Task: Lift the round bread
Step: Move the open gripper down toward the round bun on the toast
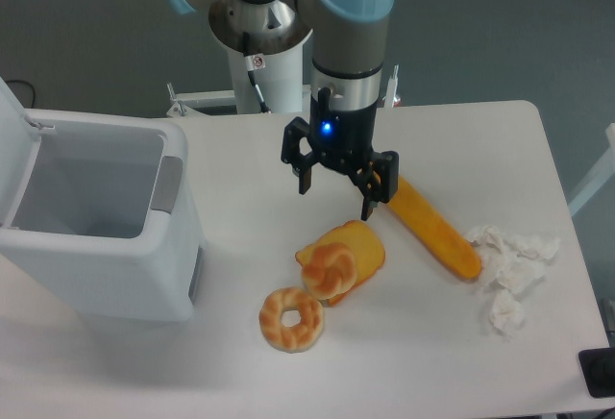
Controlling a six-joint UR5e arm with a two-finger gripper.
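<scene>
The round bread [330, 271] is a small domed bun with a golden knotted top. It rests on the front left part of a flat toast slice [357, 247] near the middle of the white table [259, 179]. My gripper [334, 205] hangs open above and just behind the bun, with nothing between its black fingers. One fingertip [366, 209] sits over the toast's far edge. There is a clear gap between the gripper and the bun.
A ring-shaped bread [291, 319] lies in front of the bun. A long baguette [435, 230] stretches to the right, beside crumpled white paper [509, 270]. An open white bin [91, 217] stands at the left.
</scene>
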